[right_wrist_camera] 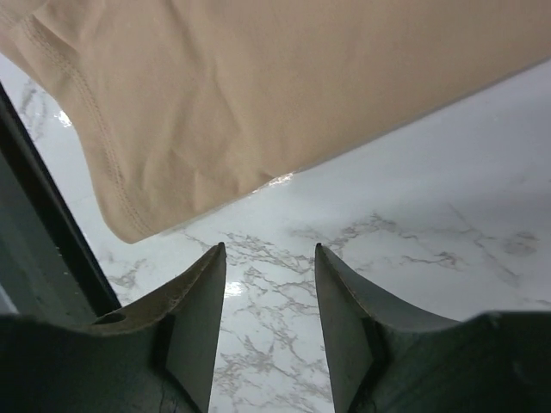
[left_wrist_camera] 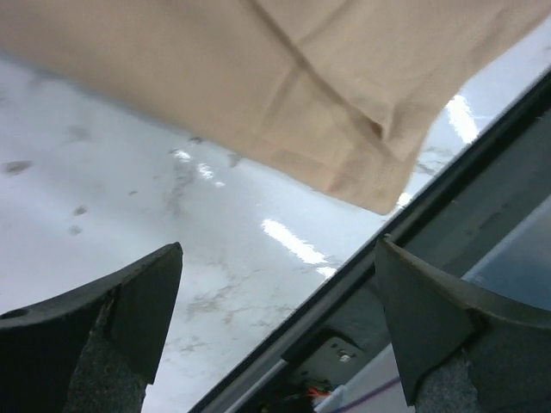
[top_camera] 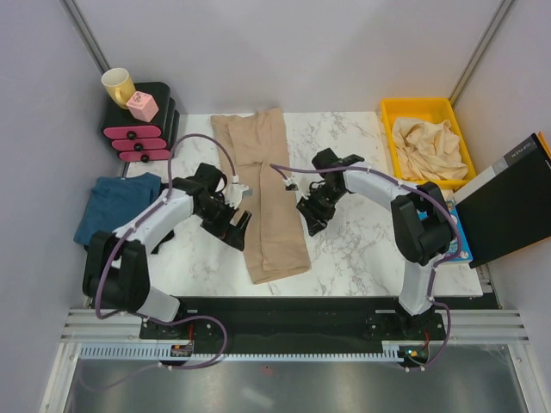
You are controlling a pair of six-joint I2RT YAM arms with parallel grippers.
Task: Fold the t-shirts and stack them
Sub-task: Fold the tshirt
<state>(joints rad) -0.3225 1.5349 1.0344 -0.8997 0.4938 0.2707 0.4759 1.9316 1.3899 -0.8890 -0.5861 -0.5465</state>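
Tool positions, overhead view: the left tool (top_camera: 234, 225) sits against the left edge of the tan t-shirt (top_camera: 267, 198), and the right tool (top_camera: 312, 215) sits just beside its right edge. The tan t-shirt lies mid-counter (top_camera: 370, 241), folded into a long strip. Its long axis runs from the far edge toward the arms, with the near end slanted slightly right. Both tools flank the near half of the strip from opposite sides, and neither arm is clearly the nearer. A teal t-shirt (top_camera: 116, 202) lies at the left end, well apart. Beige t-shirts (top_camera: 430, 146) lie crumpled in a yellow bin (top_camera: 417, 104) at far right.

Left wrist view: the left tool (left_wrist_camera: 280, 249) stands at full spread with nothing between the jaws. A corner of the tan t-shirt (left_wrist_camera: 344, 86) lies ahead of it, flat on the counter (left_wrist_camera: 129, 189) and untouched.

Right wrist view: the right tool (right_wrist_camera: 269, 249) shows a narrower, moderate gap, empty, with only bare counter (right_wrist_camera: 430, 215) between the jaws. The hemmed edge of the tan t-shirt (right_wrist_camera: 258, 103) lies ahead, clear of the fingertips.

Judgement: the next fold likely runs along the long axis, so each tool must first move inward onto its own side's edge before gripping
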